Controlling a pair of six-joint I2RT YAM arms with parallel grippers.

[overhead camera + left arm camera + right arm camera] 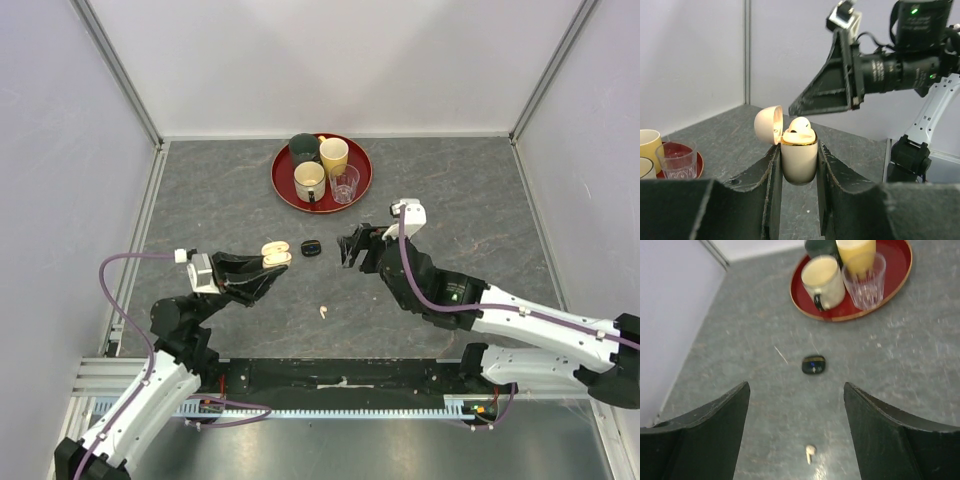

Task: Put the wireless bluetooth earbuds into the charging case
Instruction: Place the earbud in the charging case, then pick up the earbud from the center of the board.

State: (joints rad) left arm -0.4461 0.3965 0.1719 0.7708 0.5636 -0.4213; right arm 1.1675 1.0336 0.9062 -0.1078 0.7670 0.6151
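The left gripper (798,147) sits nearest, its matte black, rough-edged fingers clamped on either side of the cream charging case (799,167), a smooth, glossy, rounded shell with a thin gold band at its rim. It is held upright off the table (200,200) at the near left. The domed lid (767,125) hangs open on the left, and one seated earbud (801,125) shows in the well, so I judge the cream pair half done. The loose earbud (323,311), cream, tiny and short-stemmed, lies on the grey stone-patterned table just near of centre, between the arms. The right gripper (796,387) hovers above it with jaws spread wide, holding nothing. A little farther away rests the black case (813,364), a small glossy pebble that looks shut; whether it holds black earbuds cannot be told. At the far side, the round red tray (283,185) holds ceramic cups (309,180) and a clear glass (344,184).
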